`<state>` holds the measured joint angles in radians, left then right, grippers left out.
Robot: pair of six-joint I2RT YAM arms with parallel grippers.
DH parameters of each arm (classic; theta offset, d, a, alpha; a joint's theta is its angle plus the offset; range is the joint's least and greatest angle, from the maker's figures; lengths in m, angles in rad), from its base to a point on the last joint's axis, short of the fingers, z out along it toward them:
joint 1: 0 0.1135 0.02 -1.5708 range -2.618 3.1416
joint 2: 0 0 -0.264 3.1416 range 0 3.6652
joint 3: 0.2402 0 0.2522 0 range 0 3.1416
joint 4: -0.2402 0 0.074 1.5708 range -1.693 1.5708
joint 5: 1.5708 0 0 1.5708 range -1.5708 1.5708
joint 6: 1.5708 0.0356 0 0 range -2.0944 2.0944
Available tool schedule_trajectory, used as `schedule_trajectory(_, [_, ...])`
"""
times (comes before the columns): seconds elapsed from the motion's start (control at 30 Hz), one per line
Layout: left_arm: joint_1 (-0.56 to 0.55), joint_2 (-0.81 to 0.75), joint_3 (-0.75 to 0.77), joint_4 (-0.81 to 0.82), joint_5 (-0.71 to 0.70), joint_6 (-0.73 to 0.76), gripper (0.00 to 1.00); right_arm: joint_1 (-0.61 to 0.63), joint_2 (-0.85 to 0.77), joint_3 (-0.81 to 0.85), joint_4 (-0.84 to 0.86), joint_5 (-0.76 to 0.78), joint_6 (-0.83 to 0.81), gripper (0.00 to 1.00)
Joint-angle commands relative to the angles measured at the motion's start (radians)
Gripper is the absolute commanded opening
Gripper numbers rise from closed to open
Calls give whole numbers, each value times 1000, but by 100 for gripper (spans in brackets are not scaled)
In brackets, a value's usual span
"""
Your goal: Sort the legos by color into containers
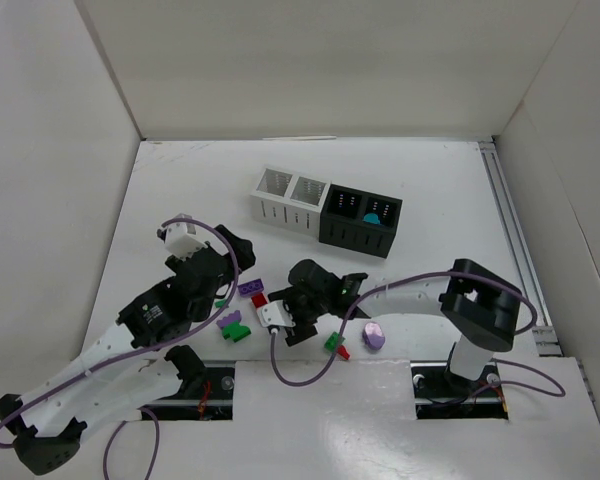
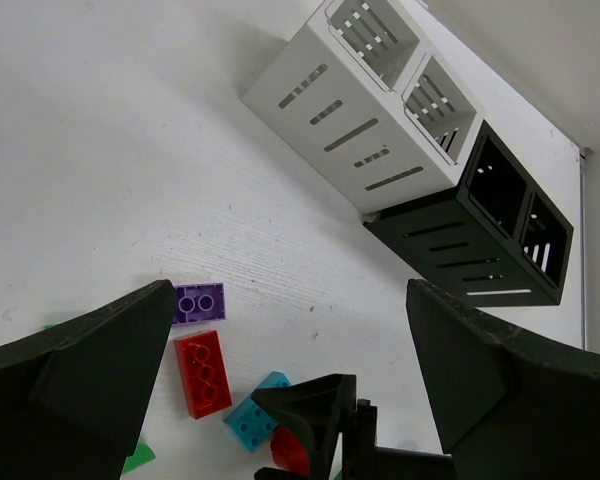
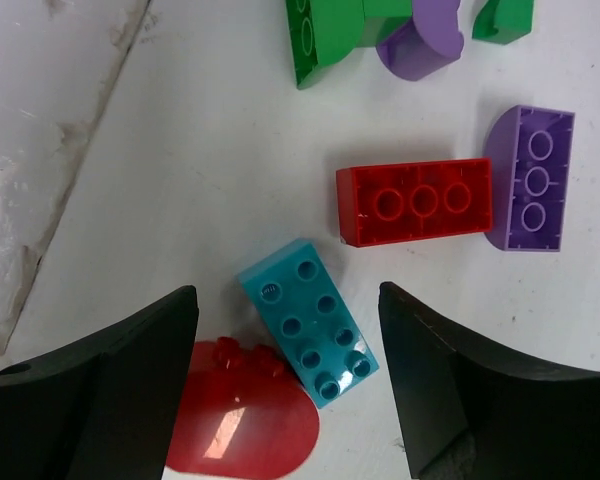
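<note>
A teal brick (image 3: pixel 310 320) lies studs-up on the table, touching a red oval piece (image 3: pixel 242 425). My right gripper (image 3: pixel 286 330) is open, with a finger on each side of the teal brick and a gap to both. A red brick (image 3: pixel 417 202) and a purple piece (image 3: pixel 530 178) lie just beyond. Green (image 3: pixel 325 35) and purple (image 3: pixel 420 40) pieces sit farther off. My left gripper (image 2: pixel 290 350) is wide open above the table and holds nothing. The containers (image 1: pixel 325 212) stand behind, two white cups (image 2: pixel 365 110) and two black cups (image 2: pixel 480 230). One black cup holds a teal piece (image 1: pixel 372 217).
More legos lie near the front: a green and purple pair (image 1: pixel 235 328), a green piece (image 1: pixel 332 341), a small red piece (image 1: pixel 343 352) and a purple oval (image 1: pixel 374 336). White walls enclose the table. A rail (image 1: pixel 510 230) runs along the right edge.
</note>
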<state>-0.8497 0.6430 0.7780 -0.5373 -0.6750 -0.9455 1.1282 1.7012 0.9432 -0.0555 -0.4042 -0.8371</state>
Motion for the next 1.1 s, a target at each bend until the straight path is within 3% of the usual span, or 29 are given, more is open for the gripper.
schedule_trajectory(0.0, [-2,6,-8,0,-26,-9,100,10,20,48,37,11,16,77])
schedule_trajectory(0.17, [-2,6,-8,0,-35,-9,100,10,20,48,37,129,47,76])
schedule_trajectory(0.47, [-2,6,-26,0,-46,-10,100,10,95,86,-3,111,46,72])
schedule_trajectory(0.63, [-2,6,-26,-10,-64,-29,100,10,95,95,-26,91,33,55])
schedule_trajectory(0.93, [-2,-34,-26,-53,-103,-84,100,10,118,138,-81,59,12,53])
schedule_trajectory(1.07, [-2,-46,-26,-53,-103,-84,100,10,138,166,-119,59,3,38])
